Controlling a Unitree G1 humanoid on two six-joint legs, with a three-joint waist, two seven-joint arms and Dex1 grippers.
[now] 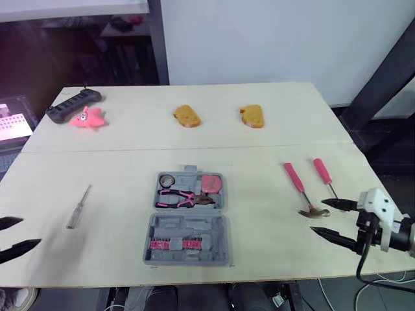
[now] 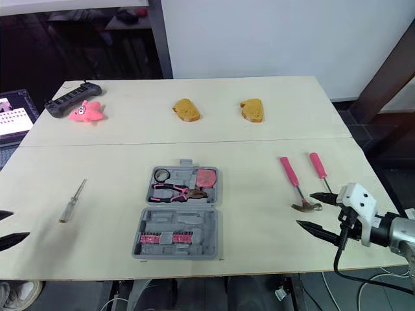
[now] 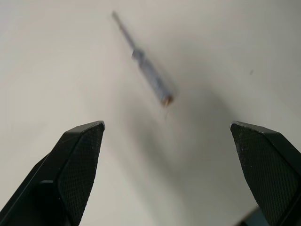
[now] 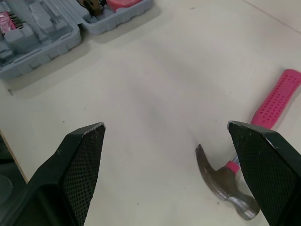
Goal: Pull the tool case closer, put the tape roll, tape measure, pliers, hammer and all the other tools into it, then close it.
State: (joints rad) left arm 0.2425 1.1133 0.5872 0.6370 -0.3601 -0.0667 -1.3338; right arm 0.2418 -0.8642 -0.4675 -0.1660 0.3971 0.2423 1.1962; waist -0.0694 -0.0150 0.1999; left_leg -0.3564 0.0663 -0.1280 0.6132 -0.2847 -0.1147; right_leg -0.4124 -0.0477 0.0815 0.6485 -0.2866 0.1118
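Note:
The grey tool case point(image 1: 188, 217) lies open at the table's middle front. Its far half holds a tape roll point(image 1: 167, 179), pink-handled pliers point(image 1: 181, 198) and a pink tape measure point(image 1: 211, 183); a row of pink bits sits in the near half. To its right lie a pink-handled hammer point(image 1: 299, 188) and a pink-handled screwdriver point(image 1: 324, 175). My right gripper point(image 1: 319, 217) is open just right of the hammer head point(image 4: 225, 186), holding nothing. A clear-handled screwdriver point(image 1: 78, 207) lies to the left. My left gripper point(image 1: 29, 232) is open and holding nothing, near the front left, short of that screwdriver point(image 3: 150, 77).
At the back of the table point(image 1: 259, 149) lie two orange bread-like pieces point(image 1: 187, 116) point(image 1: 252, 116), a pink toy point(image 1: 87, 118) and a black power strip point(image 1: 73, 105). The table's front edge runs just below the case. A seam crosses the table behind the tools.

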